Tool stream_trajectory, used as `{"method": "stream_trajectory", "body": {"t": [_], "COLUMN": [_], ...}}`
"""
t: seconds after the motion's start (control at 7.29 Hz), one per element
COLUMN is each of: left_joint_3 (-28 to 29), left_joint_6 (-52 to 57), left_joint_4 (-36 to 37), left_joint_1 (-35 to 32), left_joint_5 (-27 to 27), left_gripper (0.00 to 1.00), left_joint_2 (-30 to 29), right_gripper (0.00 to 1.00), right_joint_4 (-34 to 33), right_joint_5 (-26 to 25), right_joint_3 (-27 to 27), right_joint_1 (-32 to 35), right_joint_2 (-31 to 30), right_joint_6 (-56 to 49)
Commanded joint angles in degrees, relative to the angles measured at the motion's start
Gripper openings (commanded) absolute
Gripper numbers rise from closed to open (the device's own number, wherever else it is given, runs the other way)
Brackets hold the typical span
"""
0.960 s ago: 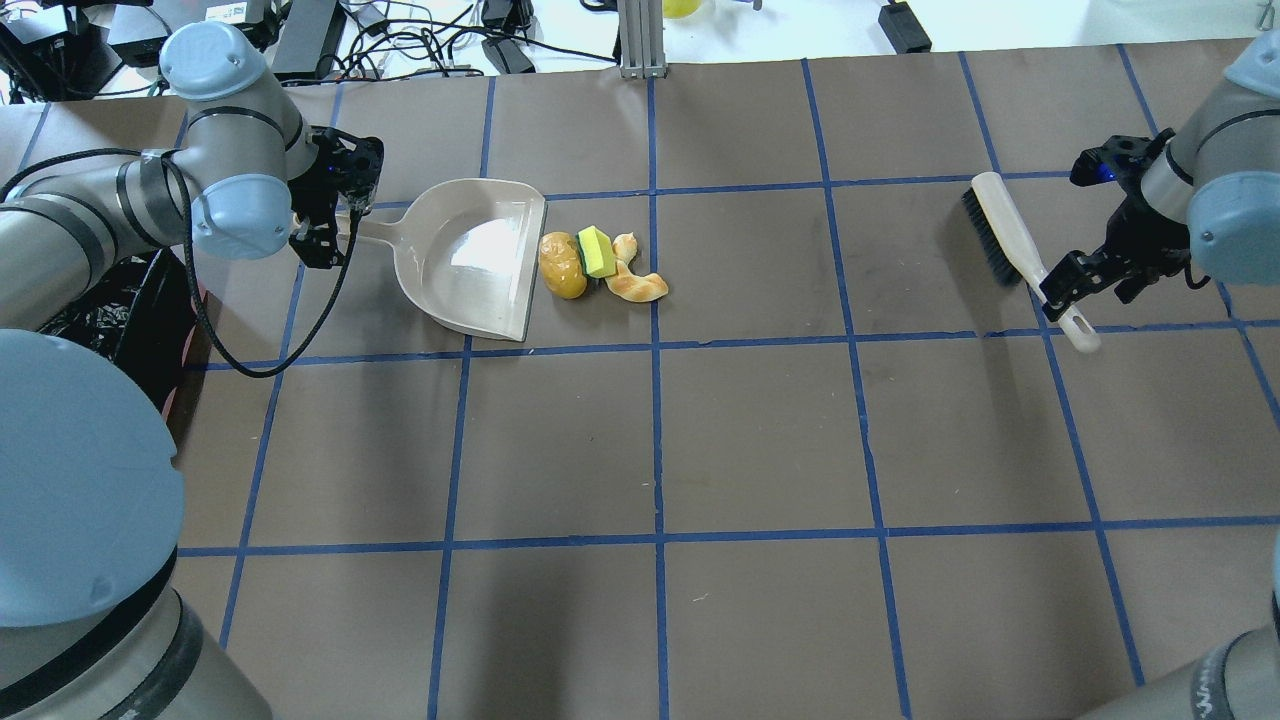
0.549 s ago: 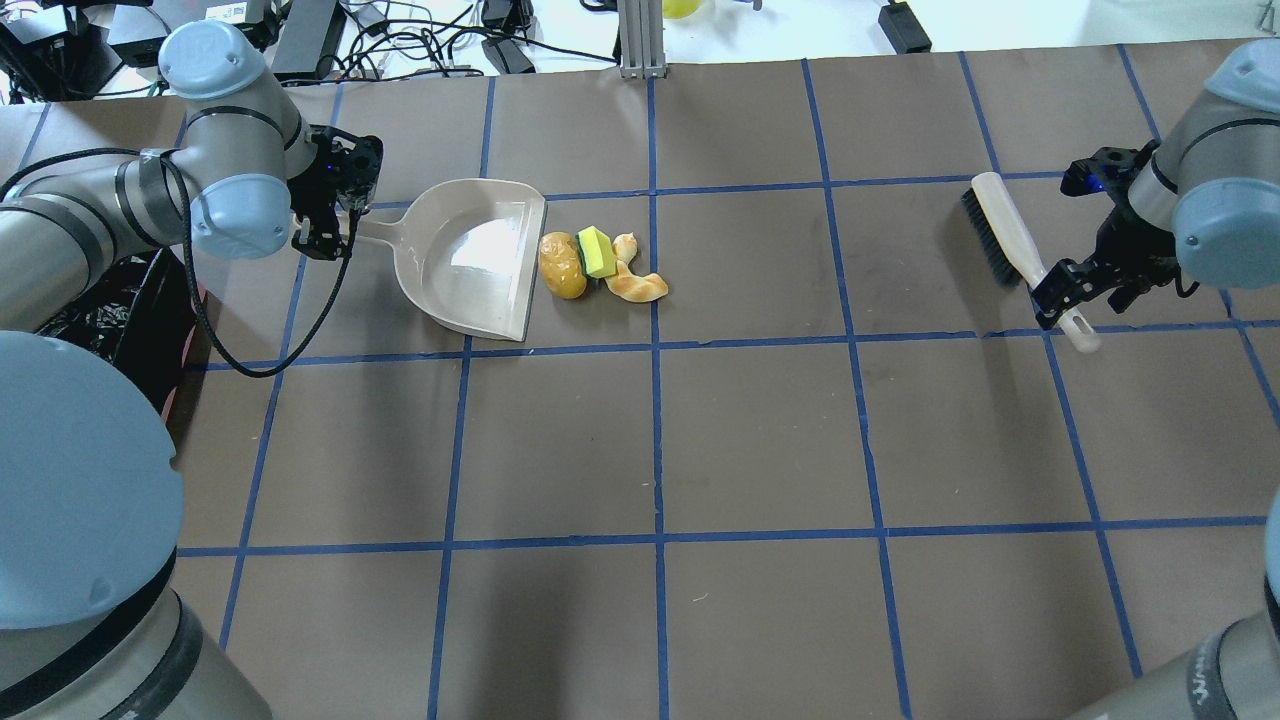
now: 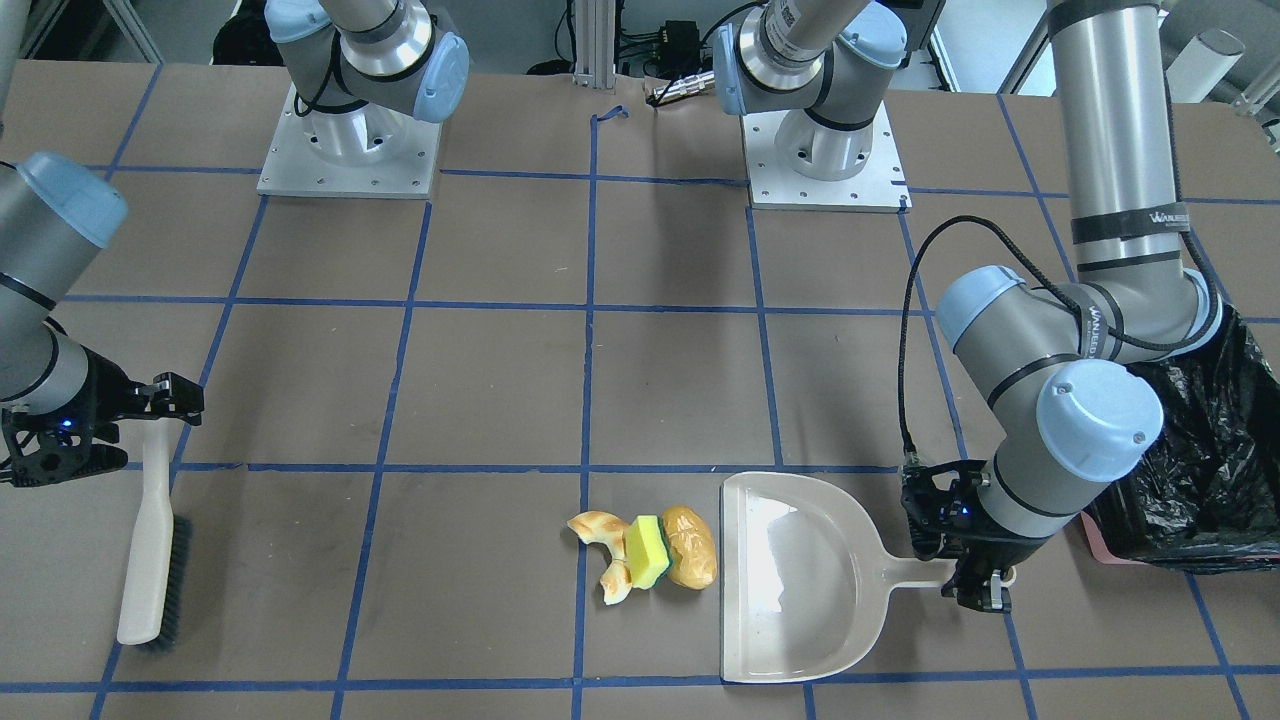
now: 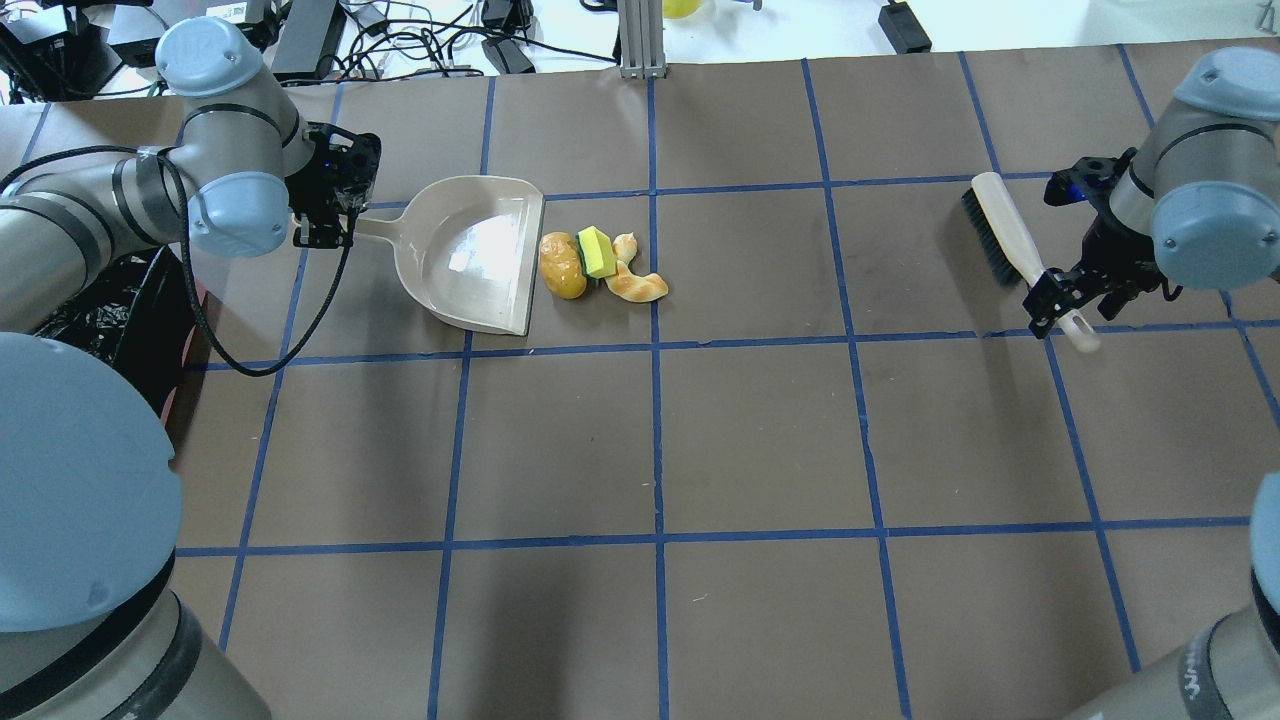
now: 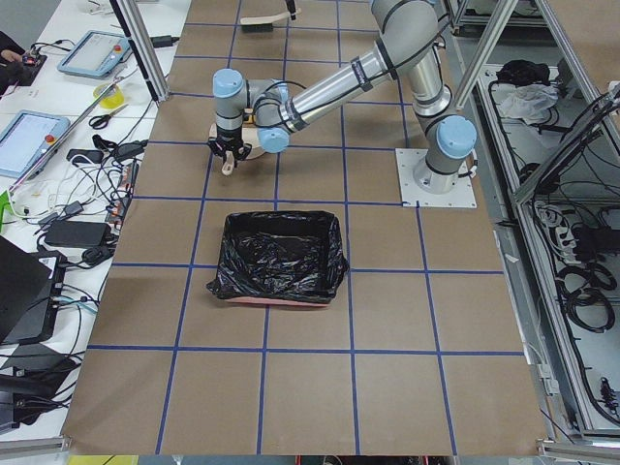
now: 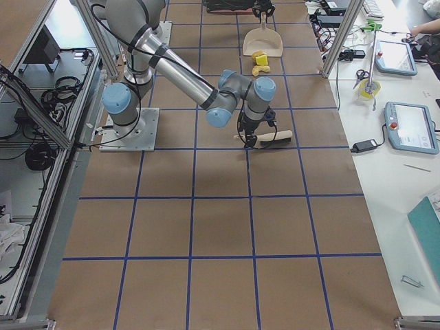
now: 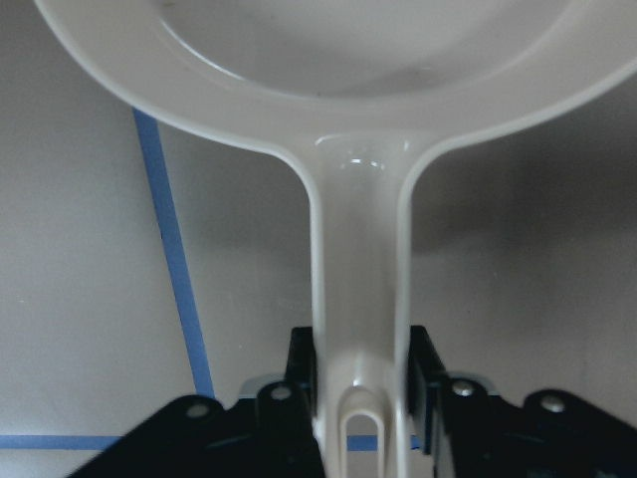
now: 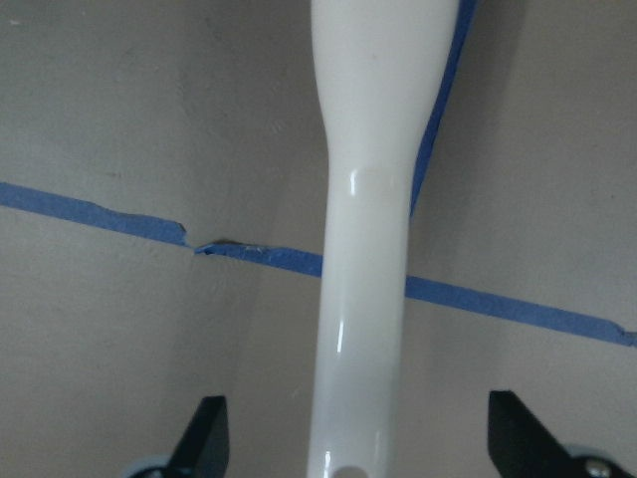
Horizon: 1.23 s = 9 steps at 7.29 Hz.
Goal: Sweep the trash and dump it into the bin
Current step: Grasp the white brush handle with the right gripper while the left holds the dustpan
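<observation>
My left arm point(image 3: 1110, 100) and right arm point(image 3: 20, 270) are shiny grey tubes with round light-blue caps point(image 3: 1098, 415). A black cable point(image 3: 908, 320) loops by the left one. Both stand on square metal plates point(image 3: 860, 185) with tiny screws.

Taped brown table point(image 4: 760, 430) carries dustpan point(image 4: 470, 255), trash point(image 4: 598, 252), brush point(image 4: 1005, 240), bin point(image 3: 1200, 460).

My left arm point(image 4: 90, 210) is stretched out low with the wrist bent down. My left fingers point(image 7: 301, 363) are clamped on both sides of the dustpan handle point(image 7: 358, 279). My right arm point(image 4: 1210, 220) is out at the far right, wrist angled down. My right fingers point(image 8: 209, 438) are spread wide and straddle the brush handle point(image 8: 366, 249), with a gap on each side and no contact.
</observation>
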Motion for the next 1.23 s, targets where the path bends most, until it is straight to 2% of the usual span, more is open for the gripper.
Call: {"method": "stream_trajectory", "body": {"t": [0.0,0.14,0.41,0.82,1.1], "left_joint_3": [-0.17,-0.17,-0.08,-0.08,-0.08], "left_joint_6": [-0.03,-0.20,-0.47,-0.64,-0.73], "left_joint_4": [-0.03,-0.03,-0.03,-0.03,-0.03], "left_joint_1": [-0.18,-0.18,-0.36,-0.45,-0.97], "left_joint_5": [0.10,0.19,2.21,2.30,2.39], "left_gripper": [0.00,0.00,0.00,0.00,0.00], "left_joint_2": [0.14,0.05,0.05,0.05,0.31], "right_gripper": [0.66,0.56,0.52,0.00,0.00], "right_joint_4": [0.01,0.01,0.09,0.62,1.15], "right_joint_5": [0.03,-0.06,-0.06,0.03,0.12], "right_joint_3": [-0.07,-0.16,-0.25,-0.60,-1.04], "right_joint_1": [0.03,-0.05,0.03,-0.05,0.12], "right_joint_2": [0.35,0.35,0.35,0.26,-0.26], "right_joint_6": [0.10,0.27,0.36,0.19,0.36]}}
